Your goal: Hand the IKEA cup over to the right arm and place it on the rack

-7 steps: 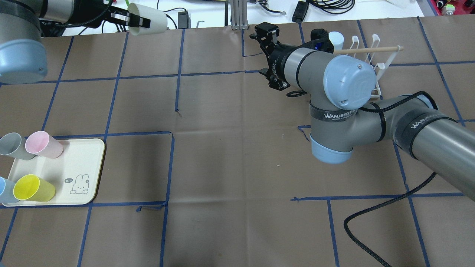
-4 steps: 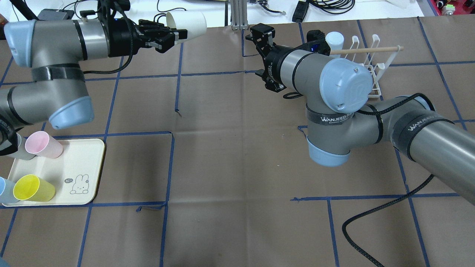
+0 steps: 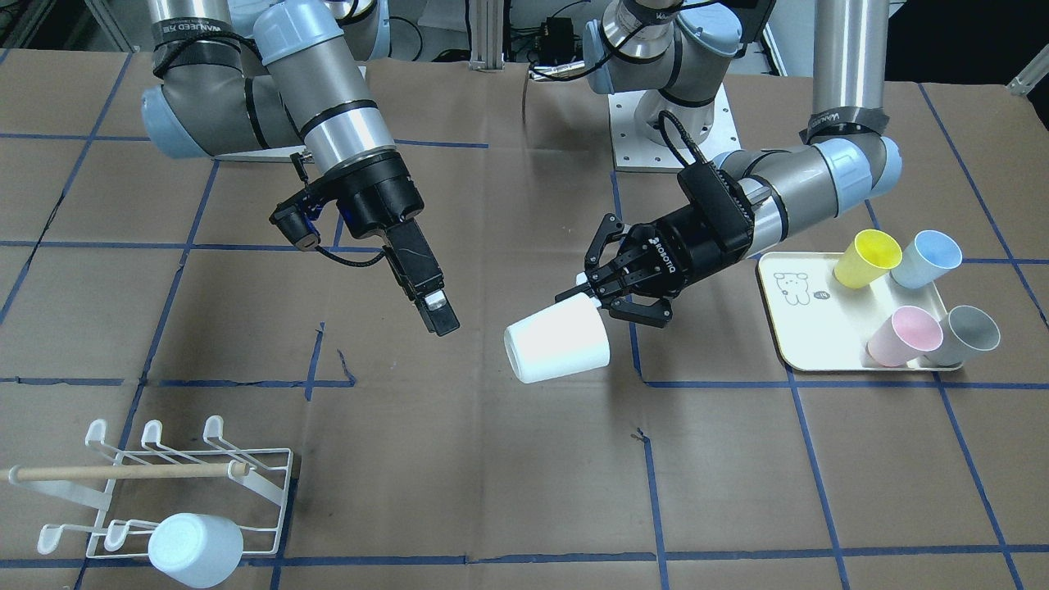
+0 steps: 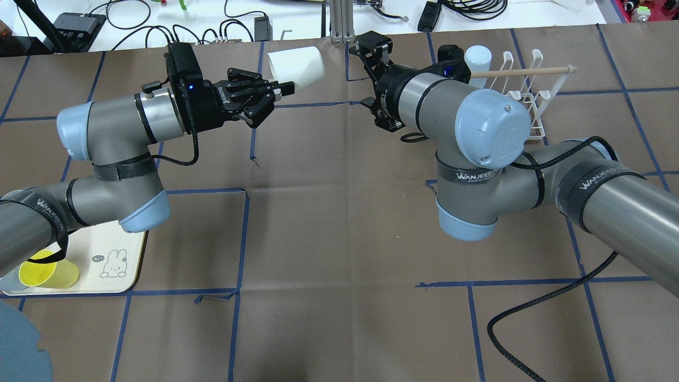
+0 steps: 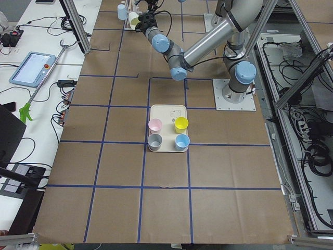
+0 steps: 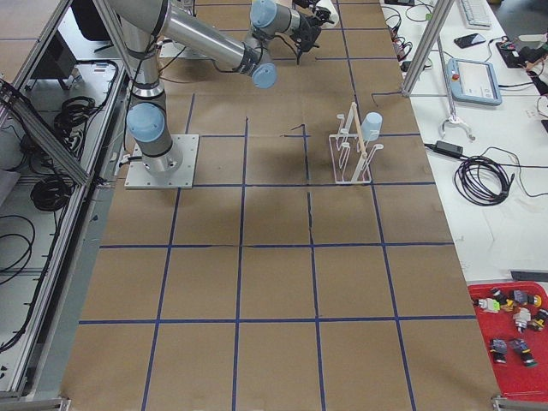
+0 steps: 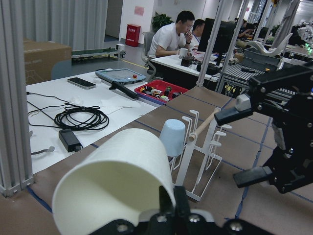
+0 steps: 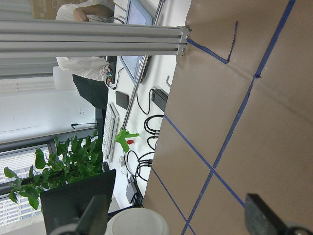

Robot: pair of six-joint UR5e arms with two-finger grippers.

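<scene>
My left gripper is shut on the rim of a white cup and holds it on its side above the table, base toward the right arm; it also shows in the front view. My right gripper is open and empty, a short gap from the cup's base. In the right wrist view its fingers stand wide apart, with the cup at the bottom edge. The white wire rack with its wooden dowel stands behind the right arm and carries a pale blue cup.
A cream tray on the left arm's side holds yellow, blue, pink and grey cups. Blue tape lines cross the brown table cover. Cables and a metal post lie along the far edge.
My left arm has swung in from the far left and carried the white cup toward the right gripper. The right gripper has shifted slightly toward it and stays open.
</scene>
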